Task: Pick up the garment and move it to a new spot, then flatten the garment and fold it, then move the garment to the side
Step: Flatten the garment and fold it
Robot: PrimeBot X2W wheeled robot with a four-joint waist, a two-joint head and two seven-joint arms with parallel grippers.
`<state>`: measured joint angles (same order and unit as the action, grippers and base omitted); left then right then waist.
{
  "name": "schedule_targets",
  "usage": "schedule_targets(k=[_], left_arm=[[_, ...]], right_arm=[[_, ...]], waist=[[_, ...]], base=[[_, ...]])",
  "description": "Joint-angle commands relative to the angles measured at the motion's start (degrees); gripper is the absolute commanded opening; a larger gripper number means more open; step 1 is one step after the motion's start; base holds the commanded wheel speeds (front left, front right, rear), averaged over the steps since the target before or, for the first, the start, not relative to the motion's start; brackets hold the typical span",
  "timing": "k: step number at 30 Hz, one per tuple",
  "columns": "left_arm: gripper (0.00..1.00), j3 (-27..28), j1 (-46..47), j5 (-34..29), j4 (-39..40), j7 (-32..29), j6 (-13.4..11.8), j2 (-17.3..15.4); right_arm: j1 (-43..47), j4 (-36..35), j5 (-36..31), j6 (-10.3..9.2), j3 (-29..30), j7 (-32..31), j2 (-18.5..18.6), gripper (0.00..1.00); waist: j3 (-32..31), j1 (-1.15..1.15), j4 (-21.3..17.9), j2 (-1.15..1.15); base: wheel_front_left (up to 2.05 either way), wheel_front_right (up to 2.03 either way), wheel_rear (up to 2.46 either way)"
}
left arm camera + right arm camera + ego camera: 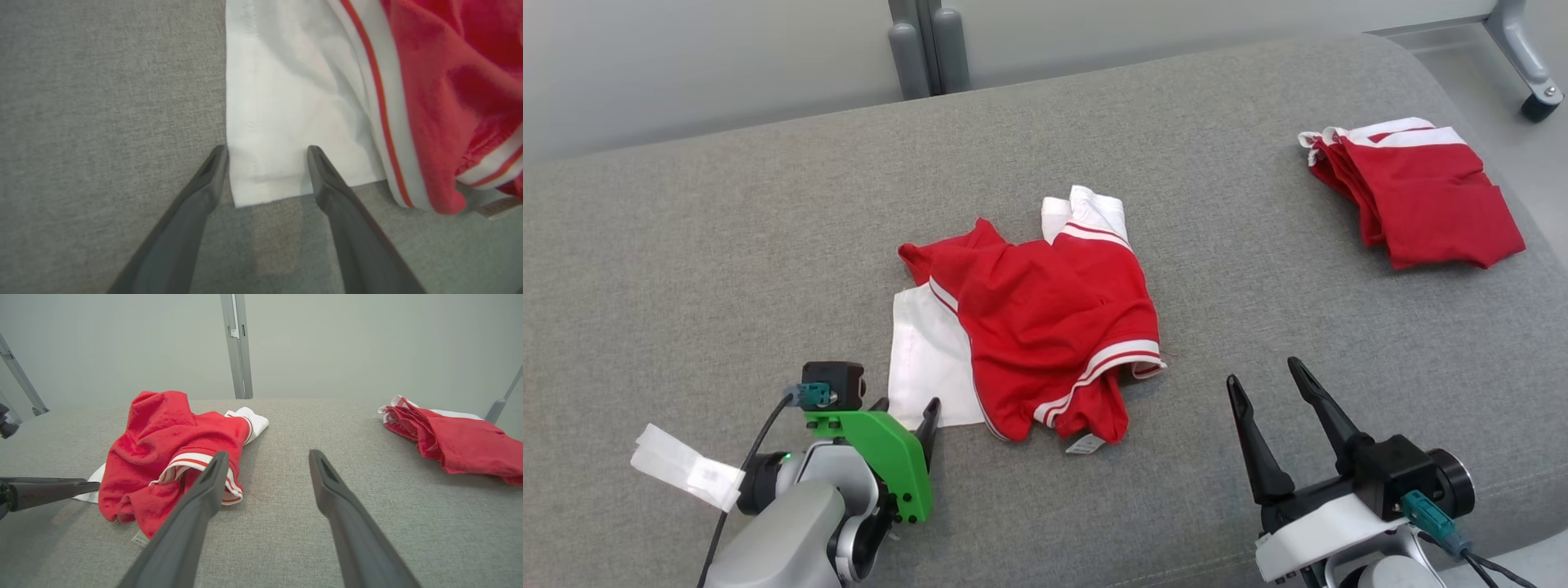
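A crumpled red garment (1045, 318) with white panels and white stripes lies in the middle of the grey padded surface (727, 269). My left gripper (905, 412) is open at its near left corner. In the left wrist view the gripper (266, 150) straddles the corner of the white panel (286, 102), one finger off the cloth's edge and the other over the cloth. My right gripper (1263, 373) stands open and empty, to the right of the garment's near hem. The right wrist view has this gripper (268, 454) low over the surface, with the garment (171, 441) to its left.
A second red and white garment (1421, 192), folded, lies at the far right of the surface, near its edge. Behind the surface stand a grey post (929, 45) and a frame leg with a caster (1539, 102). A white label (686, 469) hangs from my left arm.
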<state>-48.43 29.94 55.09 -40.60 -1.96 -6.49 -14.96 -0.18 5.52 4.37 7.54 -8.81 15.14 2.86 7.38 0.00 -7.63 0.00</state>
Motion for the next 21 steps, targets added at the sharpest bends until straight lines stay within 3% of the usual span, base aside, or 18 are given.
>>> schedule_targets(k=[1,7,12,18,19,20,21], left_arm=[[1.00,-0.15,0.17,0.44,-1.20,-0.18,0.23,0.02],[1.00,0.83,1.15,0.60,-5.91,1.96,0.28,-0.10],[1.00,1.35,-0.84,4.25,-7.42,-0.11,5.21,3.27],[1.00,0.10,-1.33,5.58,-10.29,-2.20,8.81,7.00],[0.28,0.39,-1.15,6.13,-10.31,-1.75,9.57,7.65],[0.28,0.64,-0.90,6.61,-10.17,-1.52,10.39,8.13],[0.00,1.02,-0.64,7.34,-9.69,-1.48,11.19,8.53]], right_arm=[[0.21,0.11,0.19,-0.11,0.08,0.01,0.07,1.00],[0.88,0.35,-0.04,-0.11,0.42,0.01,0.07,1.00],[0.66,0.59,-0.28,-0.11,0.22,0.00,0.07,1.00],[0.17,1.02,0.03,-0.11,-0.34,0.00,0.08,1.00],[0.21,1.10,0.08,-0.11,-0.43,0.00,0.08,1.00],[0.29,1.12,0.16,-0.11,-0.47,0.00,0.08,1.00],[0.39,1.11,0.28,-0.11,-0.43,0.00,0.08,1.00]], waist=[[-0.09,0.00,-0.05,0.00],[-0.59,0.00,0.29,0.00],[-0.95,0.00,0.56,0.00],[-1.22,0.00,0.38,0.00],[-1.34,0.00,0.31,0.00],[-1.40,0.00,0.27,0.00],[-1.42,0.00,0.26,0.00]], base=[[0.00,0.00,0.00],[0.00,0.00,0.00],[0.00,0.00,0.00],[0.00,0.00,0.00],[0.00,0.00,0.00],[0.00,0.00,0.00],[0.00,0.00,0.00]])
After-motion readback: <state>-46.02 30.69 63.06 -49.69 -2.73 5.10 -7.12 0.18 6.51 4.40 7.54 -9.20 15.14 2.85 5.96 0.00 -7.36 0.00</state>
